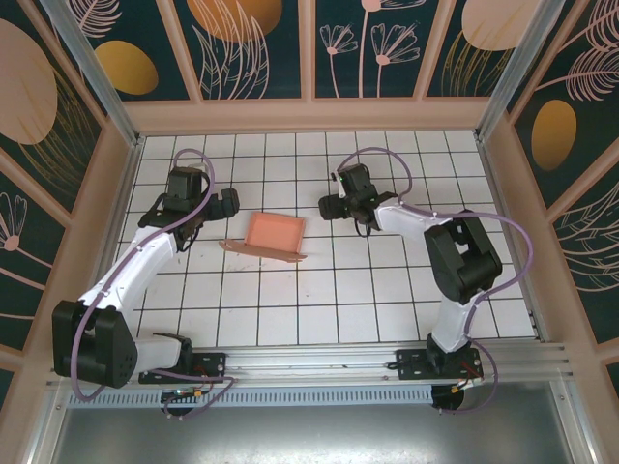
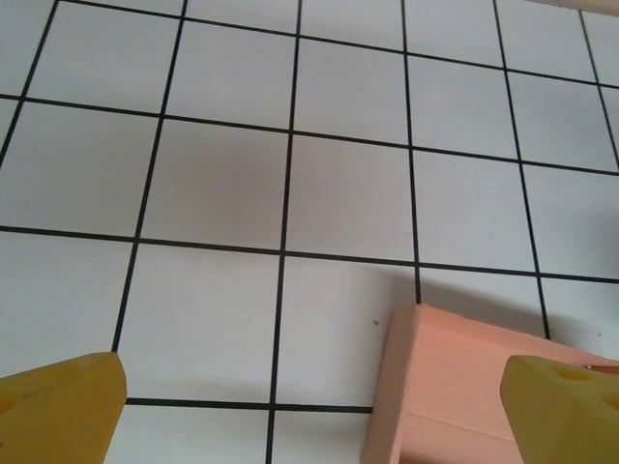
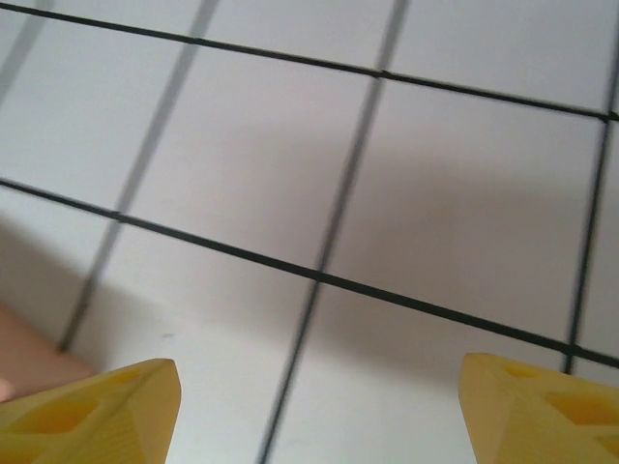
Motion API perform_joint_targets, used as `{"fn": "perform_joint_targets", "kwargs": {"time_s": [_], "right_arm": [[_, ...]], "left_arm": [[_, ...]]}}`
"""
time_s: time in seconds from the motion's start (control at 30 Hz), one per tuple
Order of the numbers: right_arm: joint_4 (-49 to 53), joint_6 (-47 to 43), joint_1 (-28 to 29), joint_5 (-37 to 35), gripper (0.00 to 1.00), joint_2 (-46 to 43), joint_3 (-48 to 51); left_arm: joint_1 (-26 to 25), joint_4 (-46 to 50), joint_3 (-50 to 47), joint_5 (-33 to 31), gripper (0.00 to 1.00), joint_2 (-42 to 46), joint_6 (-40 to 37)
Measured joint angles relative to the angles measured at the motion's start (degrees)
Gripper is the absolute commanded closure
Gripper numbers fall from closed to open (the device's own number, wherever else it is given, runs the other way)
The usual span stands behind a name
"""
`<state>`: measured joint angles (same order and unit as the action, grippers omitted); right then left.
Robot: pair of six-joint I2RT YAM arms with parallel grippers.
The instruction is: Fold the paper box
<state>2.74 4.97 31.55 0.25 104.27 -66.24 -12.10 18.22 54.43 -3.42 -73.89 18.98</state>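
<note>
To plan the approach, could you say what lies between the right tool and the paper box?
Top view: bare tiles between right tool and paper box.

Both arms are reached forward. The left gripper point(image 1: 229, 201) is held just left of the paper box point(image 1: 274, 232), fingers point(image 2: 58, 411) spread wide; the right gripper point(image 1: 326, 207) is held right of it, fingers apart.

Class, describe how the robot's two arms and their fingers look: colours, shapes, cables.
Both the left arm and right arm have white links, black joint housings and looping lilac cables. Their fingers are yellow wedge-shaped blocks with hollows.
</note>
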Motion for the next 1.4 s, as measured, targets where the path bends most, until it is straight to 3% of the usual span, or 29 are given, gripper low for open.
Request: {"fn": "perform_joint_targets", "kwargs": {"time_s": [0.17, 0.33, 0.53, 0.67, 0.97, 1.2, 1.4], "right_arm": [[-0.94, -5.60, 5.01, 4.37, 0.21, 2.08, -4.94], [-0.79, -9.55, 10.99, 6.49, 0.20, 9.77, -13.14], [2.56, -9.35, 10.88, 5.14, 0.21, 17.31, -19.43], [4.13, -5.62, 8.68, 2.03, 0.24, 17.38, -19.19], [2.23, 3.89, -0.81, -4.79, 0.26, 4.42, -2.84], [-2.27, 6.29, -4.07, -4.63, 0.27, -9.73, 10.73], [-6.60, 9.31, -9.57, -0.76, 0.41, -16.09, 16.44]], "left_arm": [[0.00, -0.46, 0.00, 1.07, 0.01, -0.09, 0.00], [0.00, -0.48, -0.09, 1.36, 0.01, -0.09, -0.02], [0.00, -0.46, -0.87, 1.46, 0.02, 0.13, -0.17], [0.00, -0.48, -0.90, 1.49, 0.02, 0.13, -0.28], [0.00, -1.40, -0.90, 2.84, 0.02, -0.68, -0.28], [0.00, -1.60, -0.87, 4.28, 0.01, -2.01, -0.28], [0.00, -1.81, -0.87, 4.50, 0.01, -2.01, -0.26]]}}
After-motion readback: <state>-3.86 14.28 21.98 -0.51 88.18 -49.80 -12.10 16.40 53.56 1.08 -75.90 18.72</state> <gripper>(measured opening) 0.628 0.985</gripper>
